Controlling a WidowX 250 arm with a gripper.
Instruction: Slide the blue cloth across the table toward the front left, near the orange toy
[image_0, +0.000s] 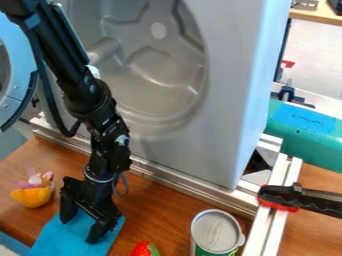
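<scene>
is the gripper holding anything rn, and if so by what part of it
Nothing is held: the gripper is open at the blue cloth, its fingers apart with flat cloth showing between them.

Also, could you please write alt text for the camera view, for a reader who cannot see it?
A black two-finger gripper hangs, fingers apart, over a bright blue cloth on a brown wooden table. A small orange-and-pink toy lies to its left in the picture; behind stands a large grey cabinet with a round recess.

No text can be read; the dark handwriting (310, 119) on the blue tape (286, 119) is too unclear.
</scene>
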